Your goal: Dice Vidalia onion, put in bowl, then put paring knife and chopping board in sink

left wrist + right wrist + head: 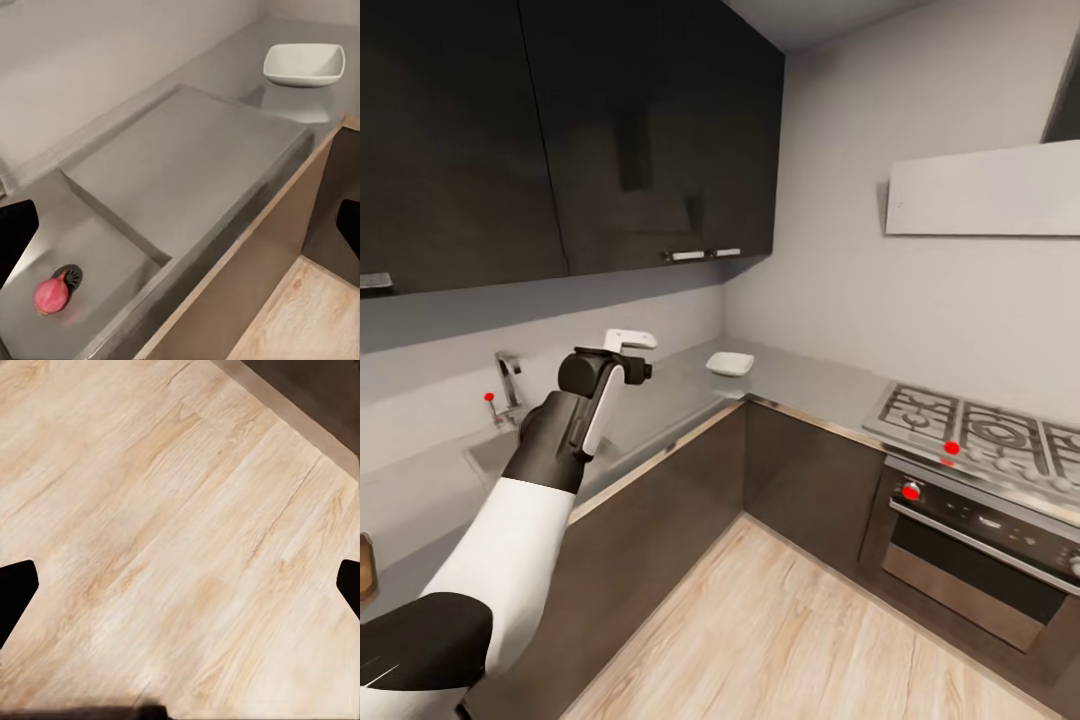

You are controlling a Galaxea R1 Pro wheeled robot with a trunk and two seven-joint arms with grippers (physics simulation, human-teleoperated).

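Observation:
The onion (51, 294), pinkish-red and round, lies in the sink basin (97, 255) beside the drain (69, 275). A white bowl (304, 64) (729, 364) stands on the grey countertop near the corner. My left gripper (632, 345) (180, 232) is raised above the counter between the sink and the bowl, open and holding nothing, with its dark fingertips (15, 232) far apart. My right gripper (180, 589) is open too and hangs over the wooden floor.
A faucet (508, 380) stands behind the sink. A raised grey drainboard (187, 165) lies between basin and bowl. Dark wall cabinets (560, 130) hang above. A stove and oven (980, 470) fill the right side. A brown object (365, 565) sits at the counter's left edge.

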